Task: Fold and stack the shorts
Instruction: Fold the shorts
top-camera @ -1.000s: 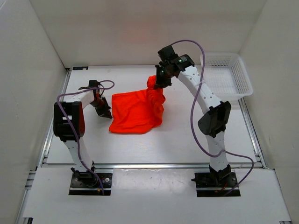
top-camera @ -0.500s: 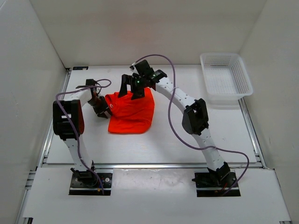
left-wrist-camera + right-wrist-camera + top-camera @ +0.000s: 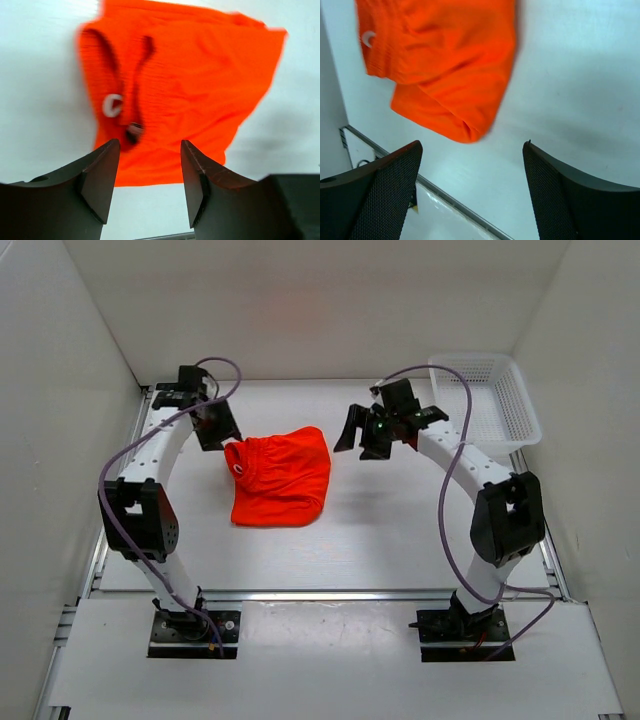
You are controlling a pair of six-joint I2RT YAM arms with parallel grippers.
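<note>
The bright orange-red shorts (image 3: 280, 478) lie folded in a compact bundle on the white table, left of centre, waistband and a white drawstring loop (image 3: 238, 468) at their left edge. My left gripper (image 3: 215, 425) hovers just behind the shorts' far-left corner, open and empty. In the left wrist view the shorts (image 3: 190, 90) lie beyond its parted fingers (image 3: 102, 175). My right gripper (image 3: 362, 435) hangs to the right of the shorts, apart from them, open wide and empty. Its wrist view shows the shorts (image 3: 445, 65) ahead of the gripper (image 3: 472, 144).
A white mesh basket (image 3: 485, 405) stands at the back right corner. White walls enclose the table on three sides. A metal rail (image 3: 110, 530) runs along the left edge, and another rail (image 3: 445, 195) shows in the right wrist view.
The right gripper carried the shorts' raised part over to the left, let go and drew back to the right. The left gripper opened and moved away toward the back.
</note>
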